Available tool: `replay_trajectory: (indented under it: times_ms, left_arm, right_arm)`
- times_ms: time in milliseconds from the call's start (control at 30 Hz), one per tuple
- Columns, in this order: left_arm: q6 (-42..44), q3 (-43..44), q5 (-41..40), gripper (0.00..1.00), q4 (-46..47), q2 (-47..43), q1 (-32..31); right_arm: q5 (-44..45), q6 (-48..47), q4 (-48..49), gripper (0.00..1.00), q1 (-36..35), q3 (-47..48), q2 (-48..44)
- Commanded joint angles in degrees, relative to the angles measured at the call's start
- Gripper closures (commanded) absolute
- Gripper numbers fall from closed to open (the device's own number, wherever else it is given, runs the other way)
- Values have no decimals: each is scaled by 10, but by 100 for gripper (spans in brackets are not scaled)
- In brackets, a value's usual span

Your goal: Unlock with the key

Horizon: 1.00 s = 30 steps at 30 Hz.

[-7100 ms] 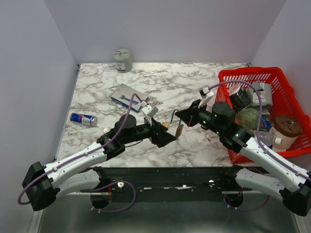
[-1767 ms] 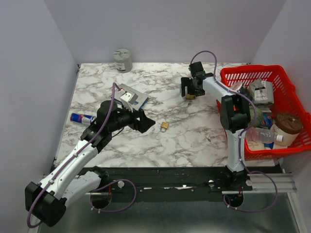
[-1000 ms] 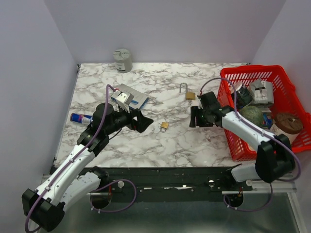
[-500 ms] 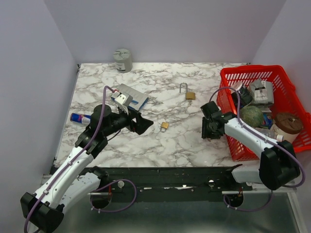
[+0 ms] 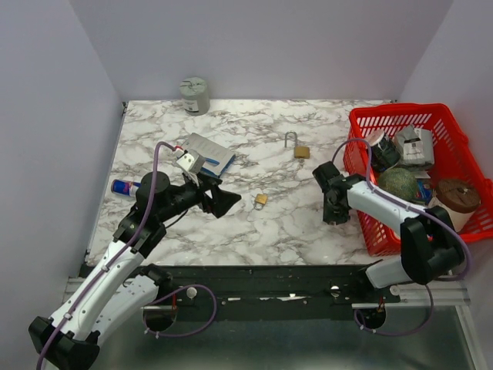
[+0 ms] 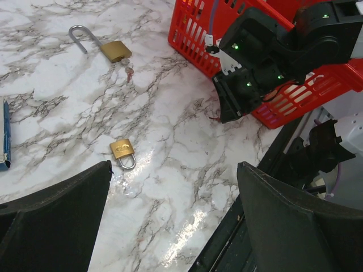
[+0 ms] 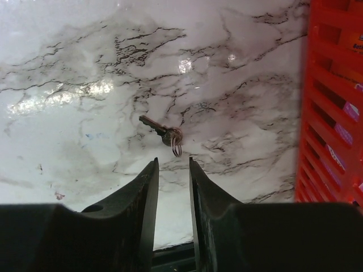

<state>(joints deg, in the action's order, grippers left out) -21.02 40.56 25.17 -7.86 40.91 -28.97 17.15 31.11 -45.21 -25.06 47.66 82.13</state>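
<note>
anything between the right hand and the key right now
Nothing: the right wrist view shows only bare marble table between the right hand and the key, which lies flat just beyond it.

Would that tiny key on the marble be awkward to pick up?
Probably fiddly: the small dark metal key lies flat on the glossy white marble table, so it may skid when nudged. Its thin wire ring would likely flop loosely. It looks light.
</note>
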Motion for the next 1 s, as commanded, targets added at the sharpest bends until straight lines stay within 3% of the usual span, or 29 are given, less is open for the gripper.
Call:
replay_trajectory:
  times_ms: [0, 200, 533, 633, 733, 967]
  left_arm:
    - [1, -7, 18, 2, 8, -13, 1]
    - [-1, -9, 24, 2, 12, -14, 1]
    - [0, -12, 23, 2, 11, -9, 1]
    - [1, -11, 23, 2, 12, -10, 1]
    - [1, -11, 24, 2, 13, -10, 1]
    - [5, -12, 26, 2, 14, -7, 1]
  right_arm:
    - [18, 15, 14, 66, -1, -9, 20]
    - [21, 13, 36, 66, -2, -20, 15]
    - [32, 12, 36, 76, -2, -8, 46]
    - [32, 12, 36, 83, -1, -8, 48]
    - [16, 0, 38, 99, -2, -4, 44]
    - [-23, -72, 25, 99, -39, 42, -17]
